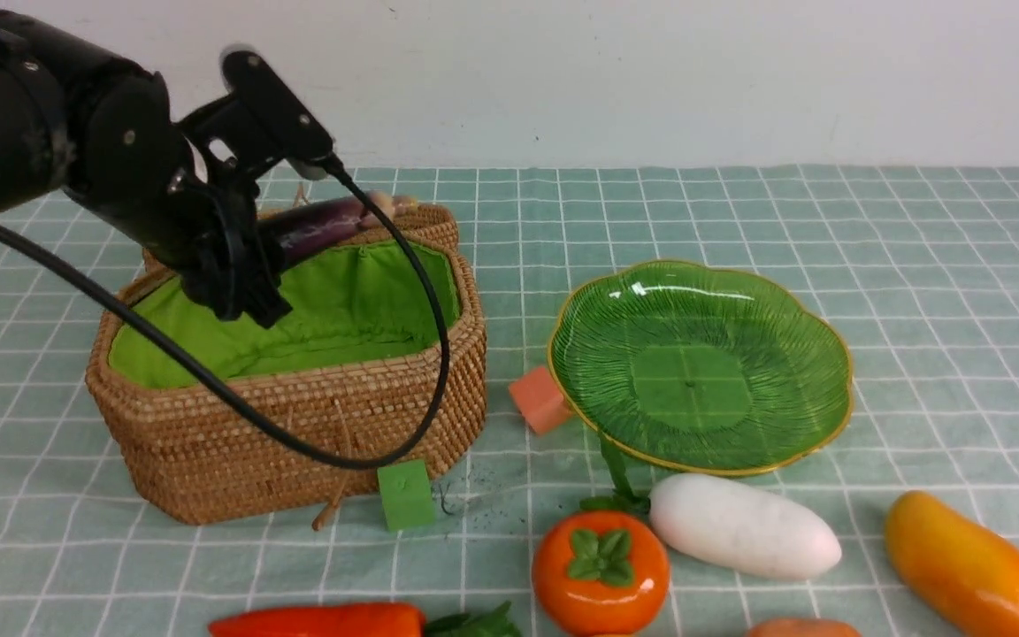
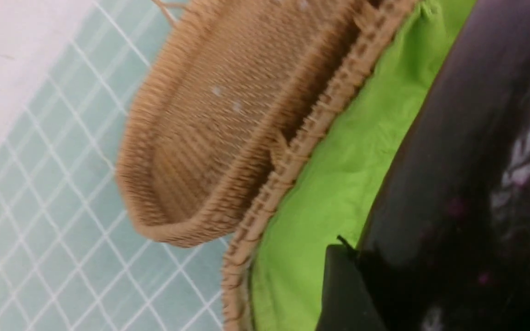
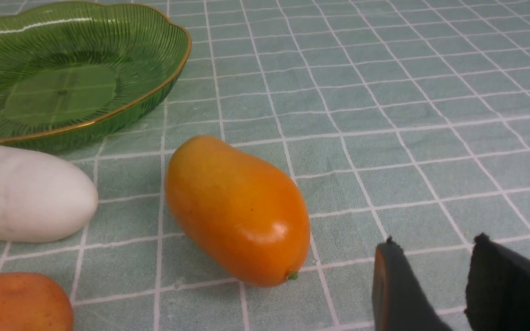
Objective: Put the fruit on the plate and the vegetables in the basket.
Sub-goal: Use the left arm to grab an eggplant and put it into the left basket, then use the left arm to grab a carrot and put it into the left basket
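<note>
Above the wicker basket (image 1: 297, 425) with its lime lining (image 2: 338, 174), my left gripper (image 1: 266, 257) is shut on a dark purple eggplant (image 1: 333, 223), which fills the left wrist view (image 2: 467, 184). The green plate (image 1: 695, 372) has nothing on it. In front of it lie a persimmon (image 1: 600, 571), a white radish (image 1: 744, 526), a mango (image 1: 965, 566), a carrot (image 1: 324, 621) and a potato (image 1: 801, 628). My right gripper (image 3: 435, 241) is open and holds nothing, low over the cloth beside the mango (image 3: 237, 211). The front view does not show it.
A pink cube (image 1: 539, 400) touches the plate's left rim. A green cube (image 1: 405, 494) stands against the basket's front. The basket's lid (image 2: 228, 115) lies open behind it. My left arm's cable (image 1: 403, 265) hangs across the basket. A checked green cloth covers the table.
</note>
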`<state>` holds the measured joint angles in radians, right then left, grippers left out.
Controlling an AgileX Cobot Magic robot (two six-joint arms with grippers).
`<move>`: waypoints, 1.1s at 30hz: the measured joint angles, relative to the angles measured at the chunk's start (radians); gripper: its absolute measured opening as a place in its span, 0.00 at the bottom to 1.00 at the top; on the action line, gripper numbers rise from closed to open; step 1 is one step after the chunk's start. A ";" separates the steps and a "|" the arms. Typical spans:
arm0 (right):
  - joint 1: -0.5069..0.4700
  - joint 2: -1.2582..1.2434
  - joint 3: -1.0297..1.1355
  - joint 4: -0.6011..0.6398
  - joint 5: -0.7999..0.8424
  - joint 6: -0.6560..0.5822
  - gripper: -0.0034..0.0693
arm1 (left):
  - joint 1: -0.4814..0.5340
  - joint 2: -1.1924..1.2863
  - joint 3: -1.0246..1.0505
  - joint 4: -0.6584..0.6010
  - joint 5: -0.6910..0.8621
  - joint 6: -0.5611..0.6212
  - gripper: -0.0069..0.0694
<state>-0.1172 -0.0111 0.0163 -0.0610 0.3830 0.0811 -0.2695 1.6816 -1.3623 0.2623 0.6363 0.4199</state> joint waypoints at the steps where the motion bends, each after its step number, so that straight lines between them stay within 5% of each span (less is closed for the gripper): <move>1: 0.000 0.000 0.000 0.000 0.000 0.000 0.38 | 0.000 0.005 0.005 0.000 0.000 0.000 0.66; 5: 0.000 0.000 0.000 0.000 0.000 0.000 0.38 | 0.000 -0.006 0.008 0.003 0.033 0.000 0.90; 8: 0.000 0.000 0.000 0.000 0.000 0.000 0.38 | 0.000 -0.053 0.009 0.003 0.096 0.014 0.96; 13: 0.000 0.000 0.000 0.000 0.000 0.000 0.38 | 0.000 -0.182 0.009 -0.071 0.170 0.117 0.95; 21: 0.000 0.000 0.000 0.000 0.000 0.000 0.38 | -0.120 -0.358 0.199 -0.415 0.211 0.505 0.84; 25: 0.000 0.000 0.000 0.000 0.000 0.000 0.38 | -0.204 -0.312 0.406 -0.440 0.056 0.627 0.79; 33: 0.000 0.000 0.000 0.000 0.000 0.000 0.38 | -0.298 -0.181 0.573 -0.446 -0.173 0.654 0.77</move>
<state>-0.1172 -0.0111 0.0163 -0.0610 0.3830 0.0811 -0.5673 1.5004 -0.7897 -0.1841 0.4637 1.0738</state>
